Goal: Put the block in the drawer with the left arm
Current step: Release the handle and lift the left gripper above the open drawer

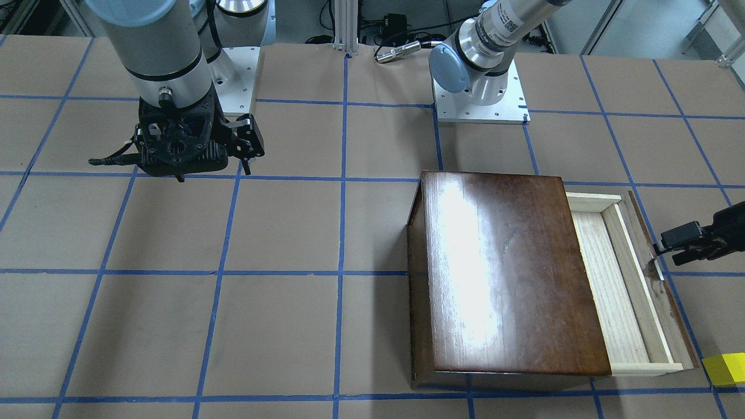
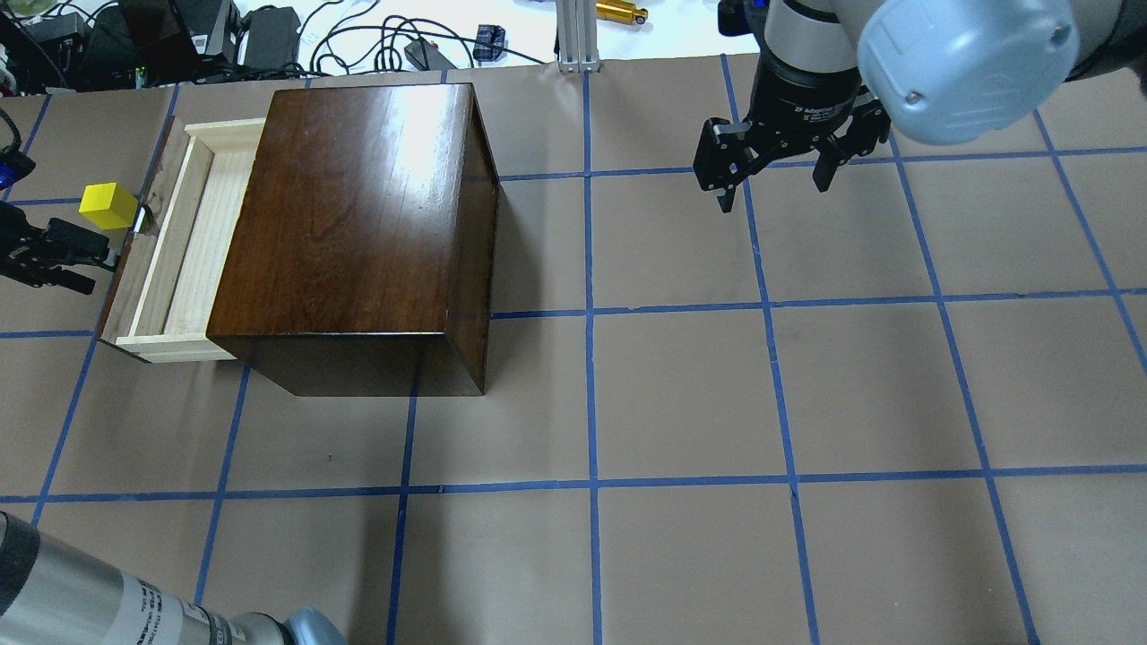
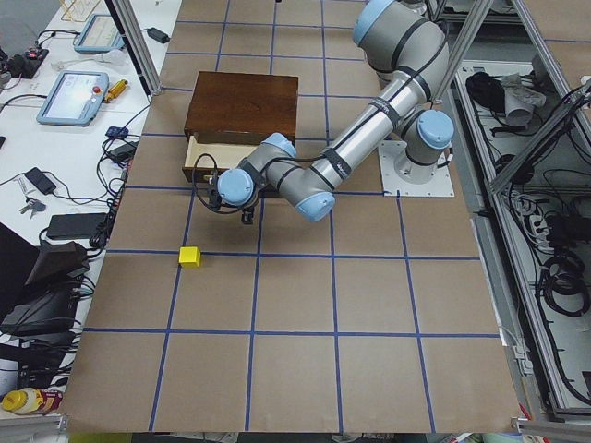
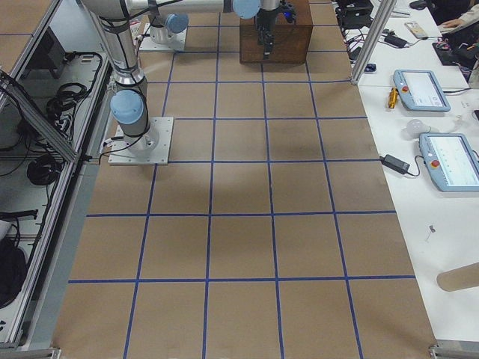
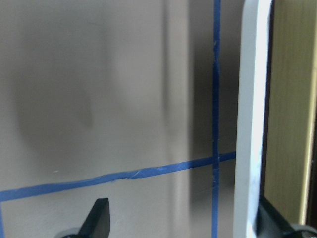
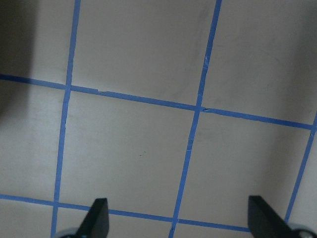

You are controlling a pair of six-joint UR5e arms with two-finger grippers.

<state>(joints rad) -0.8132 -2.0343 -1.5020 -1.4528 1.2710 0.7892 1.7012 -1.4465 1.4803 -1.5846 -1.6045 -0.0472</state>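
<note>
Spots the block (image 2: 108, 205) out on the surface (image 2: 681, 394), near the dark front of the drawer (image 2: 134, 269), not inside. Shows that drawer pulled partway out of the box (image 2: 358, 197). Finds the left fingers (image 1: 678, 237) just beside the pull (image 2: 142, 217), spread wide, gripping nothing. Has the right fingers (image 2: 730, 179) parted wide too, empty, hanging well apart from the box.

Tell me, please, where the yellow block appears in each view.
Front-facing: the block is at the bottom right edge, partly cut off.
Overhead: upper left, beside the front of the drawer.
Exterior left: left of centre, below the drawer in the picture.
Exterior right: not visible.
Left wrist: not in it.
Right wrist: not in it.
Shared landmark: the dark wooden box, seen in all four exterior views.
</note>
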